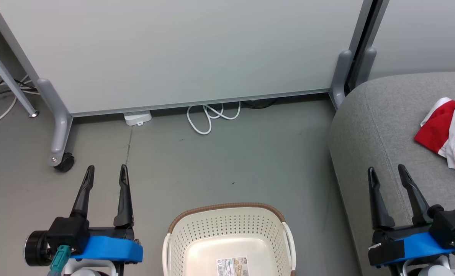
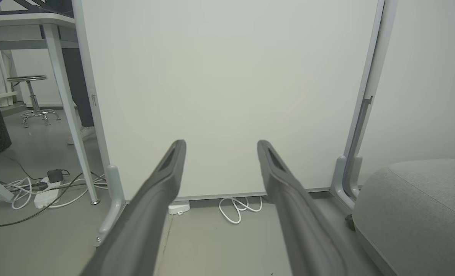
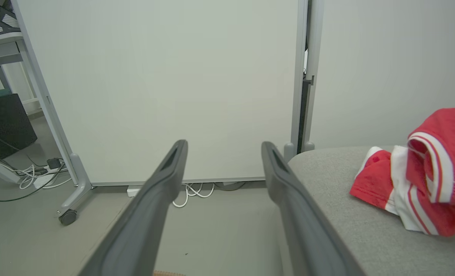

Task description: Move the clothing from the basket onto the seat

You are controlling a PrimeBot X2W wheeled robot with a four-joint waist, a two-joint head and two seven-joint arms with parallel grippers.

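1. Clothing (image 1: 447, 134): red fabric with white panels and thin white stripes. It lies crumpled on the seat (image 1: 377, 126), at the right edge of the head view, which cuts part of it off. The right wrist view shows a bunched heap with one red fold, trimmed in white, raised above the rest.
2. Seat: light-grey upholstered cushion with a rounded corner and a stitched seam. It stands to the right of the basket (image 1: 227, 226), apart from it.
3. Basket: cream-white, with perforated walls, a brown rim along the far edge and white side handles. Its floor shows bare plastic with a printed label (image 1: 232, 266).
4. Right gripper (image 1: 386, 167): fingers spread wide, holding nothing. It hovers over the near part of the seat, close to the clothing but not touching it.
5. Left gripper (image 1: 107, 167): fingers spread wide, holding nothing. It hangs above the floor (image 1: 212, 165) to the left of the basket, apart from it.
6. Both sets of fingers point toward a pale panel (image 1: 181, 53).
7. Panel: set in a grey frame, with a black caster (image 1: 64, 161) at its left foot.
8. Cable (image 1: 208, 117): white, coiled on the floor at the panel's lower edge, with a white adapter (image 1: 137, 117) near it.
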